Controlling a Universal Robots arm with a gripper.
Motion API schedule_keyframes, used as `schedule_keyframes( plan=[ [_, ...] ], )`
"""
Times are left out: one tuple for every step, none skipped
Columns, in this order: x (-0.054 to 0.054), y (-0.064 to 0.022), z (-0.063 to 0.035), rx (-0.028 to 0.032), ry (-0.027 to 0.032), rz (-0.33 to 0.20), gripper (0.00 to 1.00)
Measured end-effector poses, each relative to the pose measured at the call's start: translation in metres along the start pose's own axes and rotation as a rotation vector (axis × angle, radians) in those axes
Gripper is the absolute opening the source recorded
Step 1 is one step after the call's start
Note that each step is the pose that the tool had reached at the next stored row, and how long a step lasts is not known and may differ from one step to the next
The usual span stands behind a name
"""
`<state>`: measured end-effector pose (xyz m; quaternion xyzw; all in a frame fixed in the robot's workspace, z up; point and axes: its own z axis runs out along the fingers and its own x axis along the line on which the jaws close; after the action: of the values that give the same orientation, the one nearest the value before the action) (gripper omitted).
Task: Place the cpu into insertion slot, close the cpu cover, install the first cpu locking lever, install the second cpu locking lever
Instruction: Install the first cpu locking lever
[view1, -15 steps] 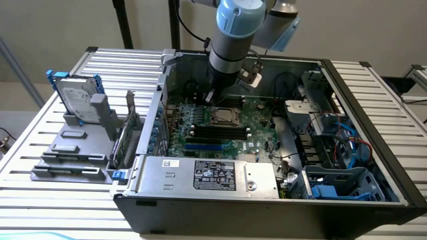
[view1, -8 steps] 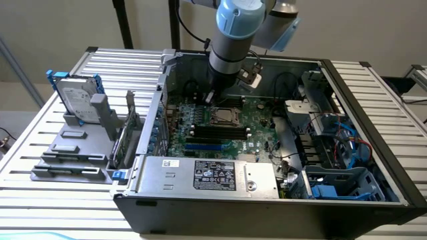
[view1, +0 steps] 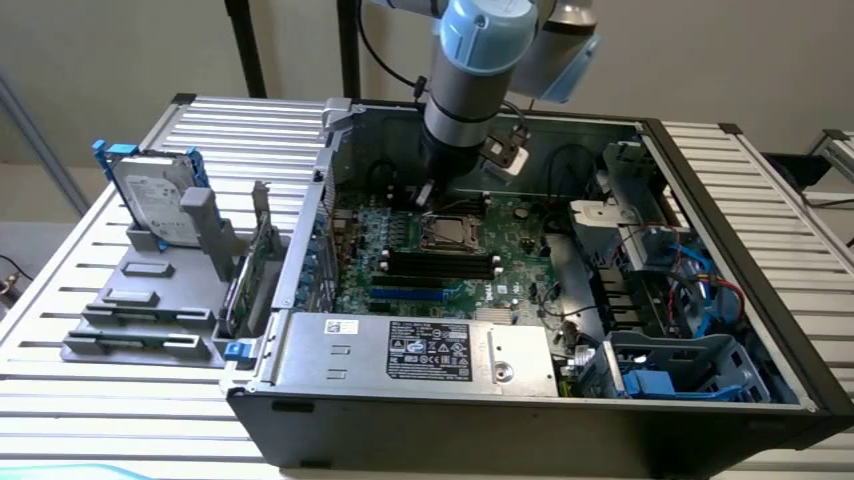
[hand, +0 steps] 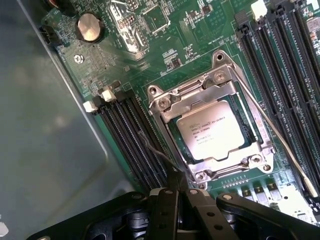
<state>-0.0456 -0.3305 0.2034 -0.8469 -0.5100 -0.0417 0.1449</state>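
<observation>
The cpu (hand: 212, 131) already lies in the slot (hand: 247, 125), silvery face up. The cover (hand: 197, 97) is down over it, framing it through its window. By that, the step in hand is the first locking lever.

The gripper (hand: 180, 192) has its fingers pinched together and nothing is clamped between them. Their tips are by the hinge end of the thin near lever (hand: 157, 152), whose free end sticks up and out over the memory slots (hand: 130, 140). Whether the tips touch the wire or sit just beside it is not clear. The far lever (hand: 280, 142) splays away from the opposite edge of the cover and looks unlatched.

Seating the near lever calls, I judge, for a steady push down with a slight sideways sweep to tuck the wire under its hook. The closed fingertips must stay on the wire, because a slip would land them on the board (hand: 200, 30).

Reading the exterior view as a clock face, the arm (view1: 474, 70) comes in from twelve o'clock, nearly vertical. Its gripper (view1: 427, 198) is low inside the case (view1: 694, 200), with the socket just toward five o'clock of it. A hard drive (view1: 154, 195) stands out at nine o'clock of the case, on the table (view1: 80, 300).
</observation>
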Motion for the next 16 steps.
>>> schedule_keyframes(
  plan=[
    [0.0009,0.0003,0.0003,-0.001,-0.0021,0.0,0.11],
    [0.0019,0.0004,0.0006,-0.0017,-0.0036,0.001,0.11],
    [0.003,0.0002,0.0011,-0.0021,-0.0046,0.001,0.11],
    [0.0043,-0.0002,0.0017,-0.0025,-0.0051,0.001,0.11],
    [0.0053,-0.0005,0.0021,-0.0026,-0.0058,0.001,0.11],
    [0.006,-0.0005,0.0025,-0.0026,-0.0064,0.002,0.11],
    [0.0064,0.0,0.0026,-0.0026,-0.0074,0.002,0.11],
    [0.0067,0.0006,0.0027,-0.0027,-0.0087,0.003,0.11],
    [0.0069,0.001,0.0026,-0.0024,-0.01,0.003,0.11],
    [0.007,0.0012,0.0025,-0.0017,-0.011,0.004,0.11],
    [0.007,0.0013,0.0025,-0.0005,-0.0118,0.005,0.11],
    [0.007,0.0013,0.0025,0.0008,-0.0125,0.005,0.11],
    [0.0069,0.0015,0.0025,0.0017,-0.0127,0.006,0.11],
    [0.0066,0.0016,0.0024,0.0024,-0.0129,0.006,0.11],
    [0.0062,0.0018,0.0023,0.0027,-0.013,0.006,0.11],
    [0.0058,0.002,0.0022,0.003,-0.0129,0.006,0.11]
  ],
)
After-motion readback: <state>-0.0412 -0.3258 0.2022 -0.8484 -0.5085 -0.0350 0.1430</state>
